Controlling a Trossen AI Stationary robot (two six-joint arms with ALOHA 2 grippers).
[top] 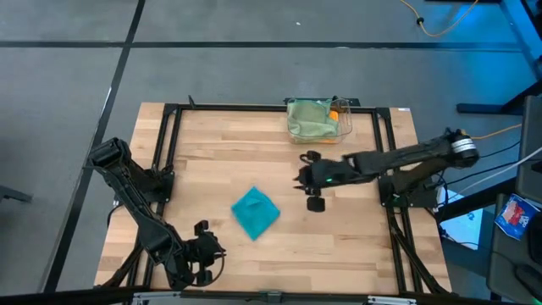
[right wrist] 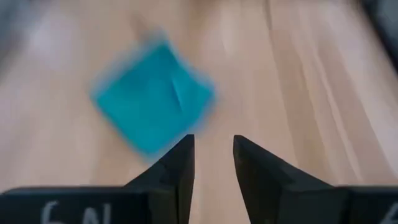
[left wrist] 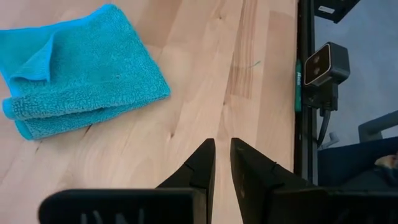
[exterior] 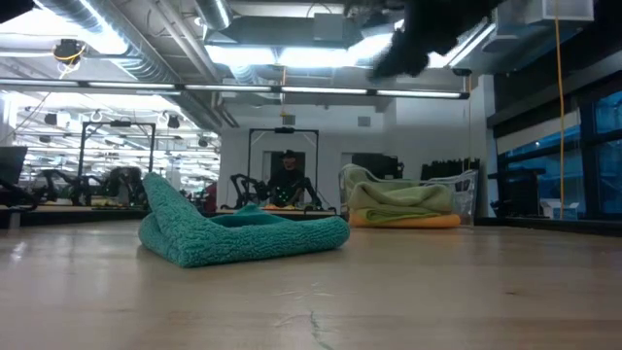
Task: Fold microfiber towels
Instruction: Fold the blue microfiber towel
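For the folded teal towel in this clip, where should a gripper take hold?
Probably the raised, loose corner of the teal towel, pinched from above. In the low view that corner stands up off the table while the rest lies flat and doubled, giving the fingers little else to close on.

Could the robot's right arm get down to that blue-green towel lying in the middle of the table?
Probably yes. The right gripper hangs above bare wood beside the teal towel, holding nothing, with nothing between them. The left gripper waits at the near edge, out of the way.
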